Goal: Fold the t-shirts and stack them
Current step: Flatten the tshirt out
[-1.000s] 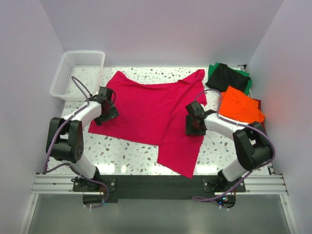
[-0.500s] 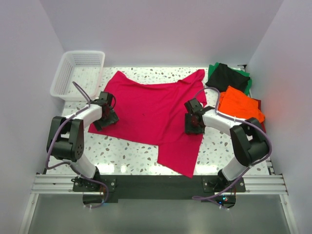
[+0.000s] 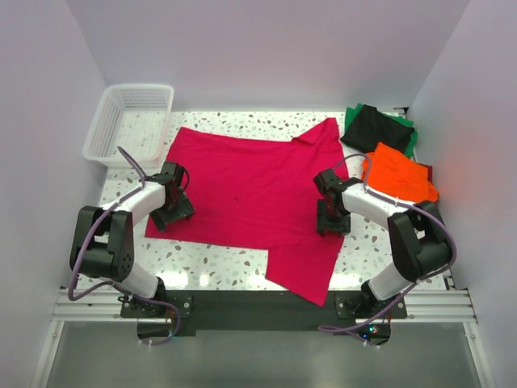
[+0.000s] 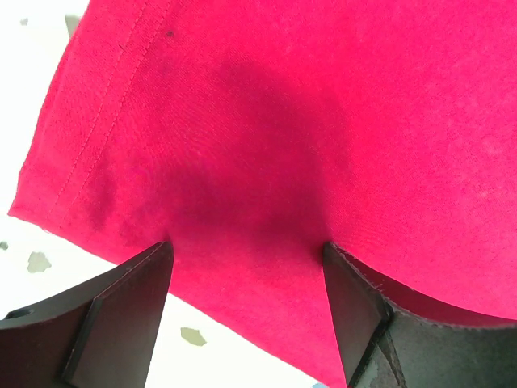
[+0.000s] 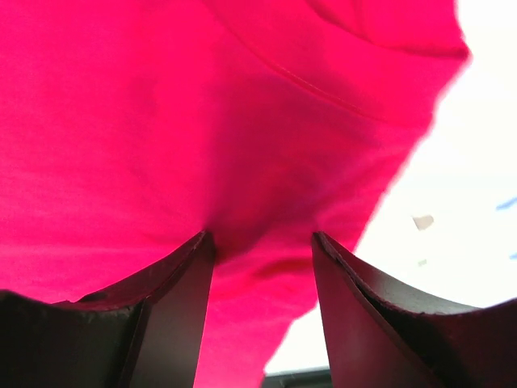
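Both arms reached forward from their bases, elbows bent outward and wrists pitched steeply down. The left hand (image 3: 172, 208) stood low, its two fingers (image 4: 121, 315) spread wide apart. The right hand (image 3: 331, 217) stood equally low, fingers (image 5: 174, 315) likewise parted.

White plastic mesh basket (image 3: 98, 133), open side up, standing at the 10 o'clock corner of the table (image 3: 206, 255), whose brightly lit white top is flecked with small grey and brown chips in a terrazzo pattern. Plain pale walls (image 3: 266, 48) enclose the top at 9, 12 and 3 o'clock. At 6 o'clock, along the near edge, a black plate (image 3: 258, 307) lies across slotted aluminium rails (image 3: 89, 303) that run from side to side.
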You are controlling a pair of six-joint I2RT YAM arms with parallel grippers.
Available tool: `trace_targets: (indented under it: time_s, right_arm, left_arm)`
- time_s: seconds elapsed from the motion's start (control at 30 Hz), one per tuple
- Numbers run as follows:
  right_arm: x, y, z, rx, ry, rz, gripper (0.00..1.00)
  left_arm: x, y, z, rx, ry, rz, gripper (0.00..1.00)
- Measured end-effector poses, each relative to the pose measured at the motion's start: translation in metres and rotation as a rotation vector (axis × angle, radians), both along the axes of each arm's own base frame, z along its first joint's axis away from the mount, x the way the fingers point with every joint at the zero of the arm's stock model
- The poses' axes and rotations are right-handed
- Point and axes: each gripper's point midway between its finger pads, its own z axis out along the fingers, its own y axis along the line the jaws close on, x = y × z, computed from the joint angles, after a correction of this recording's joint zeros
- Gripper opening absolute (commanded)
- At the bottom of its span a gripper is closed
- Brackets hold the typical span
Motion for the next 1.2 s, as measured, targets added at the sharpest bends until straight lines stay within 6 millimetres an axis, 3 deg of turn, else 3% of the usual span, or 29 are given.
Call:
trace_targets:
  time_s: [0.27,0.53,0.73,0.87,1.07,1.2]
  right_arm:
    - [-0.041,-0.023,0.006,-0.05,0.105,-0.057,0.55]
    - [-0.046,-0.035,0.011,-0.079,0.116,-0.11,0.54]
    - [-0.037,-0.038,0.03,-0.079,0.03,-0.114,0.54]
    - [-0.007,-0.034,0.067,-0.063,-0.107,-0.122,0.56]
    - [0.062,-0.017,0.13,-0.013,-0.327,-0.124,0.52]
    - [0.119,-0.001,0.145,0.034,-0.409,-0.127,0.45]
  left_arm:
    - [-0.021,-0.001,0.0,-0.012,0.053,-0.005,0.79]
    - [-0.052,-0.002,0.003,-0.023,0.106,-0.019,0.79]
    - [-0.051,-0.002,0.011,-0.027,0.082,-0.025,0.79]
    - [-0.035,-0.004,0.029,-0.03,0.019,-0.051,0.79]
    - [0.028,-0.014,0.081,-0.041,-0.165,-0.108,0.77]
    - [0.072,-0.024,0.094,-0.05,-0.224,-0.149,0.76]
